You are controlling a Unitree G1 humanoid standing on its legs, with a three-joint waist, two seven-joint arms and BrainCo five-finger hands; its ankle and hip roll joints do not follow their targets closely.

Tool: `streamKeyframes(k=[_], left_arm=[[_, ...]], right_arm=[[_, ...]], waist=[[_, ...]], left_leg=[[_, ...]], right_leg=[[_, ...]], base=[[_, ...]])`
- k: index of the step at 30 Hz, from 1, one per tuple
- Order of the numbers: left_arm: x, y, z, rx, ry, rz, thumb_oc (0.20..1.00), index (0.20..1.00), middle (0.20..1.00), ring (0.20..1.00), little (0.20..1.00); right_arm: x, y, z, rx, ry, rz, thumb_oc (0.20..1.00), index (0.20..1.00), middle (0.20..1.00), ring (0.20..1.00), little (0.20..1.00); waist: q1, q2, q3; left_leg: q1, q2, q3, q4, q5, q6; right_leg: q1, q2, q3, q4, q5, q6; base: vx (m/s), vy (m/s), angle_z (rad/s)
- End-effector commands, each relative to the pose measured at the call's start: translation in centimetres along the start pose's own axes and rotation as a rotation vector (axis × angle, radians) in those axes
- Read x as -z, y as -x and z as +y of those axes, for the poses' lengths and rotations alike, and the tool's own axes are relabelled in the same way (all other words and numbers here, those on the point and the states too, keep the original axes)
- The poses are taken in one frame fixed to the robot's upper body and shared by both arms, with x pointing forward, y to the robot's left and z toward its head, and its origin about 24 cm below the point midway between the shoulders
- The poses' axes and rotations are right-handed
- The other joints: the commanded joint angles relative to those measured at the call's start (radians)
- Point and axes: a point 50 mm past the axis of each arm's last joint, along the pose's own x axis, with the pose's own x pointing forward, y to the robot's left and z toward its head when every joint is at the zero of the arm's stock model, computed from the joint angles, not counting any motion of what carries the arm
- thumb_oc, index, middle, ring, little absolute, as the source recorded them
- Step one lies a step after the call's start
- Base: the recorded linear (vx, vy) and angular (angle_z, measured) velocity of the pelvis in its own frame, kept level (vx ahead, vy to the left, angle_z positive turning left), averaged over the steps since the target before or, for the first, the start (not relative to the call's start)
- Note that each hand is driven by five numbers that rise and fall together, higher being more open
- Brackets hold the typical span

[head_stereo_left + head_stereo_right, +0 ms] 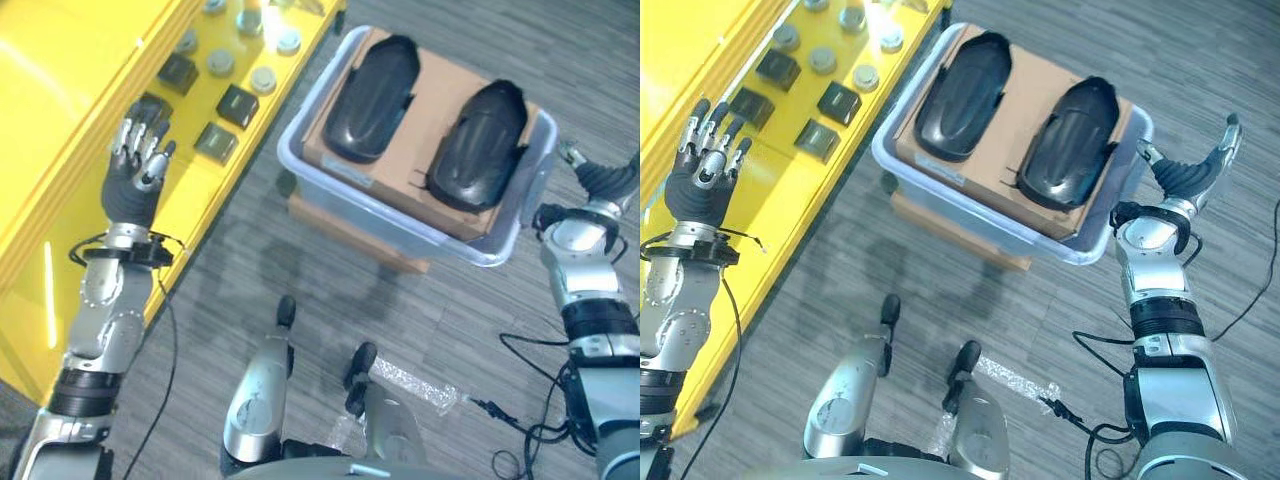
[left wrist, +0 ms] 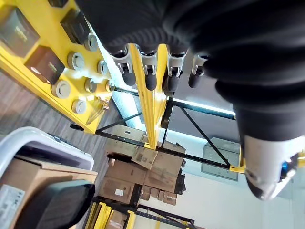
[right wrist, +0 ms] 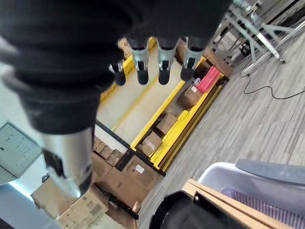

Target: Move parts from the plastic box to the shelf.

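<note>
A pale plastic box [image 1: 291,160] stands on the floor beside the yellow shelf [image 1: 60,130]. Inside it, a cardboard sheet [image 1: 430,95] carries two black moulded parts, one on the left [image 1: 372,98] and one on the right [image 1: 478,145]. My left hand [image 1: 130,185] is raised over the shelf's front strip, fingers [image 2: 150,71] straight, open and holding nothing. My right hand [image 1: 1188,172] hovers just past the box's right end, fingers [image 3: 162,62] spread, open and holding nothing. Neither hand touches the parts.
Several small black square parts [image 1: 238,104] and grey round discs [image 1: 263,80] lie on the shelf near the box. The box rests on a low cardboard carton [image 1: 345,232]. Strips of clear plastic lie on the grey floor.
</note>
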Motion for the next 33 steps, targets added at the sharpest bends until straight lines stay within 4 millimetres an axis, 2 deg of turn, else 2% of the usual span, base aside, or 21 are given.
streamKeyframes(k=[1,10,21,29,33], left_arm=[[-2.1,-0.4,-3.1,0.229,-0.083,-0.155,1.000,1.000,1.000,1.000,1.000],[-1.4,-1.1,-4.8,0.293,-0.022,-0.134,1.000,1.000,1.000,1.000,1.000],[-1.1,-1.5,-5.0,0.259,0.006,-0.151,1.000,1.000,1.000,1.000,1.000],[-1.3,-1.8,-4.6,0.238,-0.005,-0.160,1.000,1.000,1.000,1.000,1.000],[-1.0,-2.0,-4.6,0.226,0.006,-0.154,1.000,1.000,1.000,1.000,1.000]], right_arm=[[-2.1,-0.2,0.7,0.020,-0.085,-0.068,1.000,1.000,1.000,1.000,1.000],[-1.5,-0.7,0.6,0.096,-0.058,-0.043,1.000,1.000,1.000,1.000,1.000],[-1.6,-2.0,0.1,0.145,-0.038,-0.003,1.000,1.000,1.000,1.000,1.000],[-3.1,-2.2,1.6,0.078,-0.093,-0.007,1.000,1.000,1.000,1.000,1.000],[-3.2,-2.0,2.5,0.037,-0.120,0.014,1.000,1.000,1.000,1.000,1.000]], waist=[[-0.010,-0.008,-0.067],[-0.009,0.005,-0.043],[-0.012,0.029,0.005],[-0.009,0.044,0.029],[-0.008,0.053,0.029]], left_leg=[[-0.094,-0.035,-0.042,0.129,-0.092,-0.023],[-0.120,-0.047,-0.037,0.122,-0.091,-0.019],[-0.154,-0.056,-0.029,0.124,-0.086,-0.014],[-0.174,-0.068,-0.028,0.137,-0.091,-0.003],[-0.210,-0.075,-0.030,0.183,-0.112,0.005]], right_leg=[[0.060,-0.003,-0.050,-0.098,0.025,0.027],[0.040,-0.016,-0.048,-0.116,0.036,0.034],[-0.031,-0.034,-0.044,-0.084,0.040,0.034],[-0.104,-0.047,-0.036,-0.028,0.039,0.035],[-0.159,-0.055,-0.028,0.028,0.027,0.032]], base=[[-0.02,0.033,0.09],[-0.01,0.038,0.03],[-0.02,0.031,-0.02],[0.01,0.031,0.02],[0.01,0.057,0.05]])
